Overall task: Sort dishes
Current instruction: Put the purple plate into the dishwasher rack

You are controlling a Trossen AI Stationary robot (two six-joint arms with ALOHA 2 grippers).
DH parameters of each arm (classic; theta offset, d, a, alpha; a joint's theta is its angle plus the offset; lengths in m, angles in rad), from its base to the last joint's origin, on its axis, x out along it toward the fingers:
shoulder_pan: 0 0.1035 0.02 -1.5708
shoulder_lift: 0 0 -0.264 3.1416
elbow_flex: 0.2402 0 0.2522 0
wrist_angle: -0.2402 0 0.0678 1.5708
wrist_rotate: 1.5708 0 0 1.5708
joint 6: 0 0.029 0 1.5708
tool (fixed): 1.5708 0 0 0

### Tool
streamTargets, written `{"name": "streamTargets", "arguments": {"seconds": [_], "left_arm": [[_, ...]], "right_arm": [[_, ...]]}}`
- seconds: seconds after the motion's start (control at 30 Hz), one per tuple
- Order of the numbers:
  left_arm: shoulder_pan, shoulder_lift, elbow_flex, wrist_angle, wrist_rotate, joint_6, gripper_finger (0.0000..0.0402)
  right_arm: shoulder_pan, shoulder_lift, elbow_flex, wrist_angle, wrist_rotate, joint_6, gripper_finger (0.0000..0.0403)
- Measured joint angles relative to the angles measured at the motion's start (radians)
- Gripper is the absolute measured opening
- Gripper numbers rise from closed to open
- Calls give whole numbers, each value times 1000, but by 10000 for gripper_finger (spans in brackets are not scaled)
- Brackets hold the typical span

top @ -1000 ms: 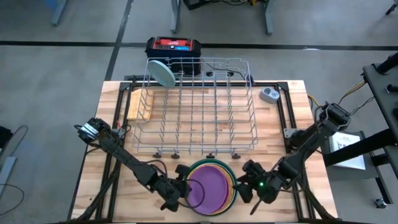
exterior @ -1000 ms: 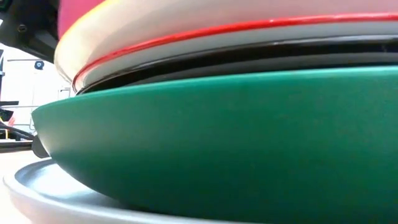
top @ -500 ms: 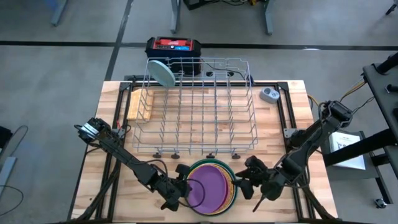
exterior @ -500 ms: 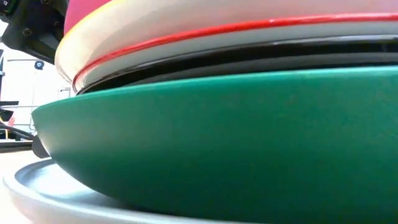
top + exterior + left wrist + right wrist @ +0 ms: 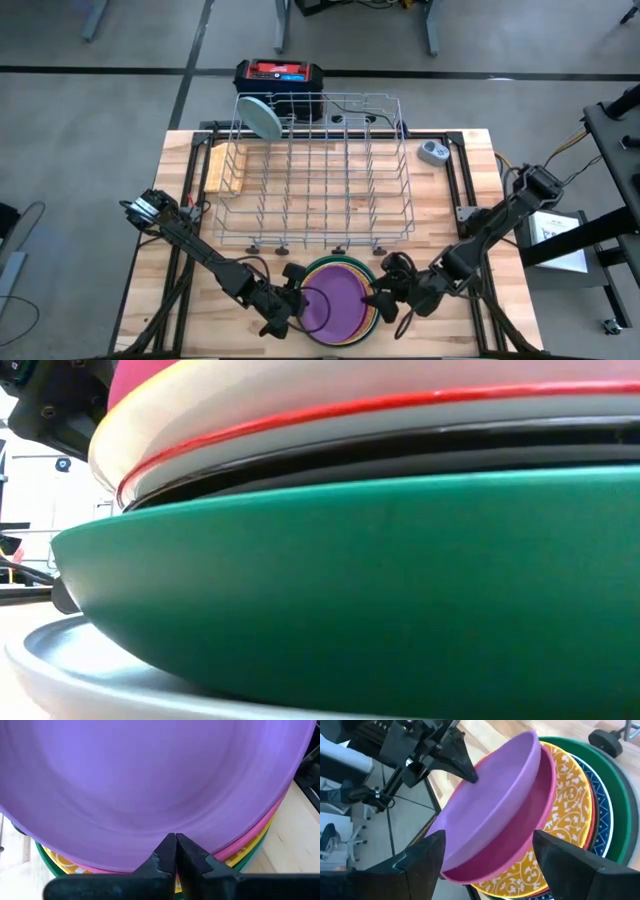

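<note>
Stack of plates (image 5: 340,298) at the near edge of the table (image 5: 180,190), in front of the wire rack (image 5: 315,170); one pale blue plate (image 5: 263,117) already stands in the rack's far left corner.

Risk. The purple plate (image 5: 492,805) on top is tilted, its right rim raised off the pink plate (image 5: 520,845) beneath. Pressed down at one rim only, it could pivot and slide back onto the stack, or slip out sideways. A second hazard lies in the nesting: the pink plate sits close under the purple one and may drag up with it, then drop onto the yellow patterned plate (image 5: 565,810). The right arm closing in from the other side could also nudge the stack toward the table edge, which is near.

Left gripper (image 5: 175,851). Fingers pressed together on the near rim of the purple plate, not pinching it; the wrist view shows the two tips meeting at the rim with no gap.

Right gripper (image 5: 487,852). Fingers spread wide, level with the right side of the stack, the purple and pink rims lying between them. It holds nothing; whether either finger touches a plate cannot be told.

The low view shows only the stack's edge: a green plate (image 5: 350,580) resting on a grey one (image 5: 90,660).
</note>
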Motion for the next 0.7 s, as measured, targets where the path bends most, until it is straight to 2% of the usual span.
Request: {"name": "streamTargets", "arguments": {"seconds": [0.47, 0.7], "left_arm": [[3, 0, 0, 6, 0, 3, 0], [3, 0, 0, 8, -17, 11, 0]], "right_arm": [[-86, 77, 0, 98, -160, -68, 294], [-113, 103, 0, 89, -202, -88, 263]]}}
